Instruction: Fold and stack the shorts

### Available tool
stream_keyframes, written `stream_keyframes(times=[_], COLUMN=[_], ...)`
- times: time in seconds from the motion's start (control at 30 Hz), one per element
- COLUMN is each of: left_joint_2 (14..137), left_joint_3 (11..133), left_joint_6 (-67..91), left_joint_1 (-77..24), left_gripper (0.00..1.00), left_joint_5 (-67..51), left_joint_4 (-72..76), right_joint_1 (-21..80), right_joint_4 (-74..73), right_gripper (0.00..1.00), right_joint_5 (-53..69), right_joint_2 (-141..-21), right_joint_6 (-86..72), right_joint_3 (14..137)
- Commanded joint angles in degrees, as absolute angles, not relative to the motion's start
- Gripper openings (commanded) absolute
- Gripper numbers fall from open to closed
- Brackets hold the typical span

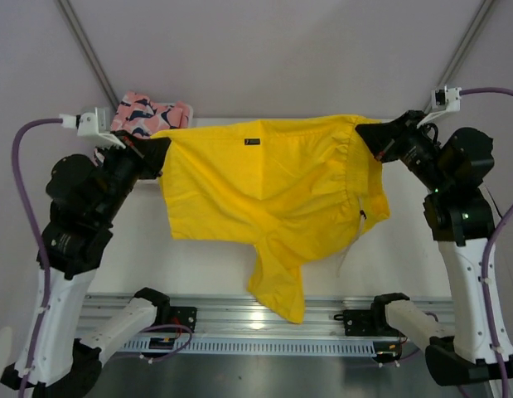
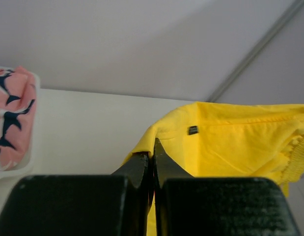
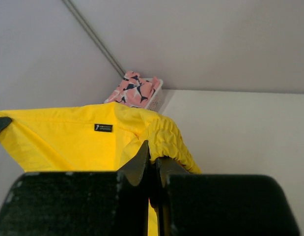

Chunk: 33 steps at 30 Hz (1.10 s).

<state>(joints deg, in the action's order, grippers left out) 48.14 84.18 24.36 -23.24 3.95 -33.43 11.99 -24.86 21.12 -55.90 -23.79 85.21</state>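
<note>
At far left, white basket (image 3: 157, 100) holding pink shorts (image 1: 148, 114), seemingly bunched

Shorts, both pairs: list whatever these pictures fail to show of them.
- Top view: the left arm and yellow shorts cover part of the pink shorts.
- Left wrist view: the picture's left edge cuts off the pink shorts.
- All views: the yellow shorts' label is too small to read.

Partly unseen
Label (image 1: 253, 142) on yellow shorts (image 1: 273, 199) too small to read; pink shorts (image 1: 148, 113) behind them half hidden by left arm (image 1: 97, 178).
</note>
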Motion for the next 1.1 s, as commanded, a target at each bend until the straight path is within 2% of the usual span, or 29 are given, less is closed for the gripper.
stream_keyframes(times=[0.0, 0.1, 0.33, 0.5, 0.77, 0.9, 1.07], left_joint_2=[51.75, 54.13, 64.94, 62.94, 51.43, 40.38, 32.18], left_joint_3=[80.43, 73.51, 69.53, 68.90, 76.98, 75.68, 76.55], left_joint_6=[25.39, 28.82, 32.07, 32.78, 32.52, 31.90, 31.38], left_joint_1=[-14.44, -6.52, -5.89, -5.89, -5.89, -5.89, -5.89], left_gripper=[0.00, 0.00, 0.00, 0.00, 0.00, 0.00, 0.00], left_joint_5=[-2.95, -12.82, -14.68, -13.71, -13.71, -11.96, -9.85], left_joint_4=[-28.05, -21.99, -12.67, -9.40, -13.44, -9.94, -10.28], right_joint_1=[3.45, -3.68, -8.26, -8.44, -8.44, -8.35, -8.35], right_joint_4=[-14.43, -8.80, 1.99, 7.73, 9.49, 9.67, 5.55], right_gripper=[0.00, 0.00, 0.00, 0.00, 0.00, 0.00, 0.00], right_joint_5=[32.76, 38.31, 41.39, 43.42, 43.51, 41.75, 36.48], right_joint_2=[-59.41, -62.73, -73.72, -74.89, -62.78, -54.18, -43.43], right_joint_6=[-30.64, -33.57, -38.22, -39.90, -40.26, -37.19, -32.97], right_joint_3=[80.78, 77.71, 76.20, 76.29, 80.85, 82.00, 83.67])
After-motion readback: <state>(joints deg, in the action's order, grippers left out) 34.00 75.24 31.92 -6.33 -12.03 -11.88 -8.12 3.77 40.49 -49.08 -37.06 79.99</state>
